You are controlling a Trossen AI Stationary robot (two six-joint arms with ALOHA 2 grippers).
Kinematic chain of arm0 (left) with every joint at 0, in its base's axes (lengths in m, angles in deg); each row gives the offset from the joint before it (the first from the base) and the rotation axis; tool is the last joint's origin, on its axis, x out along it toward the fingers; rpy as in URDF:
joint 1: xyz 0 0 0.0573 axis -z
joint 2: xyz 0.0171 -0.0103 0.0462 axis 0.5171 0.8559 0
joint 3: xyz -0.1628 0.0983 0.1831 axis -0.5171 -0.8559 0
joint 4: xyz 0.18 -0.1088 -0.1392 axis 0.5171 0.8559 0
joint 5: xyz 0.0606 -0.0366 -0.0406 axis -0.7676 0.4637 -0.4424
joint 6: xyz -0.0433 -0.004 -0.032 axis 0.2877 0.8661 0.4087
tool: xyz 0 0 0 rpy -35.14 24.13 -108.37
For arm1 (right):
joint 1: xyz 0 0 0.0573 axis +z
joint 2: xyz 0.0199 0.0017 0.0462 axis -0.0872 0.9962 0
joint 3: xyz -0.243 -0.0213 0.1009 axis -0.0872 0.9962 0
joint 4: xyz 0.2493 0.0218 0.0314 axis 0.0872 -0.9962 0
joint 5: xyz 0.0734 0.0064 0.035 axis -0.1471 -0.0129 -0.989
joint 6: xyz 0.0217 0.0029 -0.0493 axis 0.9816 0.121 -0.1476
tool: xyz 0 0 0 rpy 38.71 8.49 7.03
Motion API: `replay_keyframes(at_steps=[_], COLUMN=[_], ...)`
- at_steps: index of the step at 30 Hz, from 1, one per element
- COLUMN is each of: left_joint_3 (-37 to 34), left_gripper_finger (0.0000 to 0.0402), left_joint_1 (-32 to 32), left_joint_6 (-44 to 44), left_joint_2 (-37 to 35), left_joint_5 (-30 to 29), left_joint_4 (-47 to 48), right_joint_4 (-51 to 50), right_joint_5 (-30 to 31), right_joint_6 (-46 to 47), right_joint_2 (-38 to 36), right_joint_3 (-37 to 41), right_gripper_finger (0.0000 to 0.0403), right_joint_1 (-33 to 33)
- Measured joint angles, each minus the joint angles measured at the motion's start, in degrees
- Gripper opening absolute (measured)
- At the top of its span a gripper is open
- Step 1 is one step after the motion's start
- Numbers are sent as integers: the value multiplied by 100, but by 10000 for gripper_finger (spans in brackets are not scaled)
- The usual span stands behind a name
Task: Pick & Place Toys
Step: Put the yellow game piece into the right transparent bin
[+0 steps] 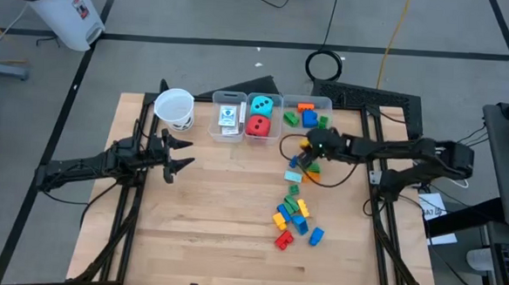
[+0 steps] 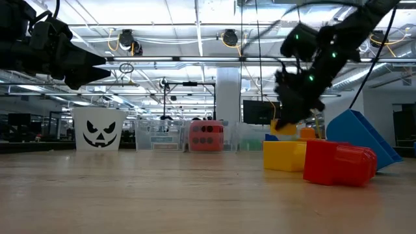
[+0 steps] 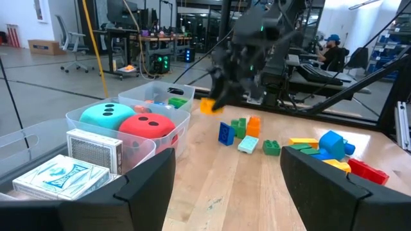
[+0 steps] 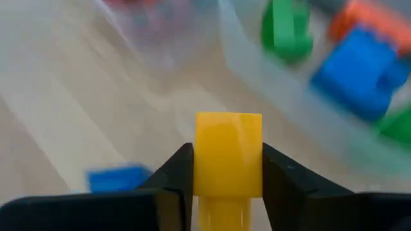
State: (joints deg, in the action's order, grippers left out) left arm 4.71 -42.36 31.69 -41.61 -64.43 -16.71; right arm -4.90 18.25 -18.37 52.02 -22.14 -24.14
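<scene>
My right gripper (image 1: 309,147) is shut on a yellow brick (image 4: 228,154), just in front of the right clear bin (image 1: 307,100), which holds several bricks. The brick also shows in the low view (image 2: 283,127) and the left wrist view (image 3: 207,106). The teal die (image 1: 260,104) and the red die (image 1: 258,125) sit in the middle bin. White card packs (image 1: 228,117) sit in the left bin. Loose bricks (image 1: 294,214) lie on the table. My left gripper (image 3: 228,186) is open and empty, near the white cup (image 1: 175,108). My right gripper pinches the yellow brick by two opposite sides (image 4: 199,160) between its two fingers (image 4: 176,176). The fingers come from the table's right, slanting down. The brick is lifted clear of the table, above the loose bricks.
A few bricks (image 1: 304,167) lie right under my right gripper, and several more toward the near edge (image 1: 297,236). The three bins stand in a row at the far edge. A red brick (image 2: 338,162) and a yellow brick (image 2: 284,156) lie close to the low camera.
</scene>
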Motion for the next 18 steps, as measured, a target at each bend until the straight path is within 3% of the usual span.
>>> replay_keyframes(at_steps=[8, 18], left_joint_3=[0, 0], left_gripper_finger=[287, 287], left_joint_1=[0, 0], left_joint_6=[1, 0], left_joint_2=[-2, -2], left_joint_5=[1, 1], left_joint_4=[-3, -4], right_joint_4=[327, 1301], right_joint_5=[7, -2], right_joint_6=[-1162, -1788], right_joint_2=[-181, 809], right_joint_3=[-958, -1119], right_gripper_finger=[108, 113], right_joint_1=[-270, -1421])
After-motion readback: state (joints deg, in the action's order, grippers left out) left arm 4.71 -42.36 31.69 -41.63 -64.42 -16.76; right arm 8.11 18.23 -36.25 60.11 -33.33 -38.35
